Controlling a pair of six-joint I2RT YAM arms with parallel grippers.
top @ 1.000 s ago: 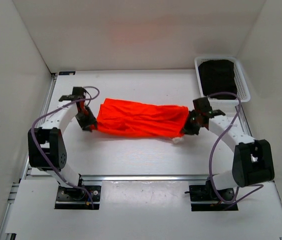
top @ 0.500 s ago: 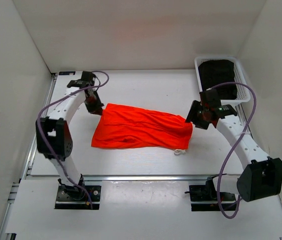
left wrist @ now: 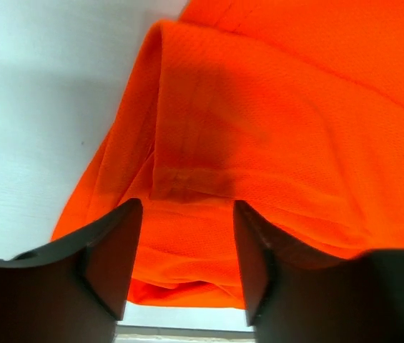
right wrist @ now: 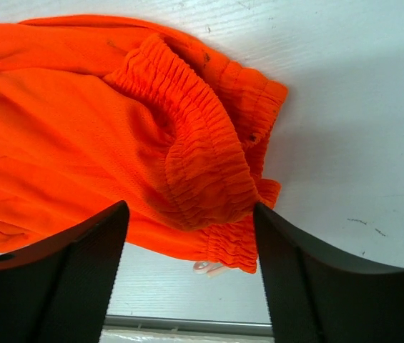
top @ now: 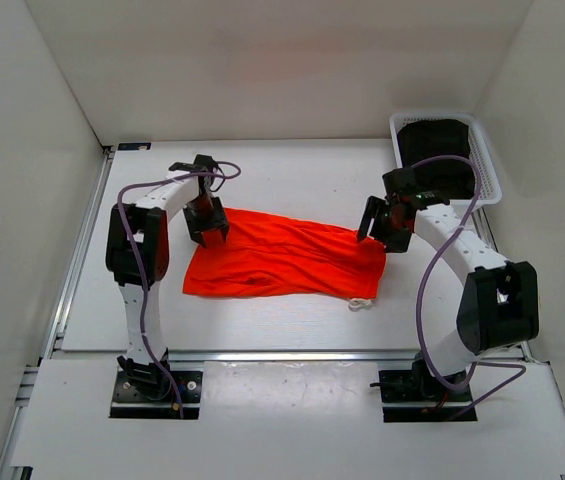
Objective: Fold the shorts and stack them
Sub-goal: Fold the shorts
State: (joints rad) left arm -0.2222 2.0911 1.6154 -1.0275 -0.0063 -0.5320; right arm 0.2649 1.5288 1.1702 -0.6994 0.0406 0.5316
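The orange-red shorts (top: 282, 258) lie flat on the white table, folded lengthwise, leg hems to the left and the gathered waistband (right wrist: 202, 153) to the right. A white drawstring loop (top: 362, 303) pokes out at the near right corner and shows in the right wrist view (right wrist: 207, 268). My left gripper (top: 205, 226) is open and empty over the shorts' far left corner; its fingers (left wrist: 112, 250) frame the hem fabric (left wrist: 259, 143). My right gripper (top: 380, 228) is open and empty above the far right corner of the waistband.
A white plastic basket (top: 482, 150) with dark clothing (top: 438, 150) inside stands at the back right corner. White walls enclose the table on three sides. A metal rail (top: 282, 355) runs along the near edge.
Both grippers have let go of the shorts, which now lie flat and slightly nearer. The left arm swung right over the far left corner; the right arm moved to the waistband corner.
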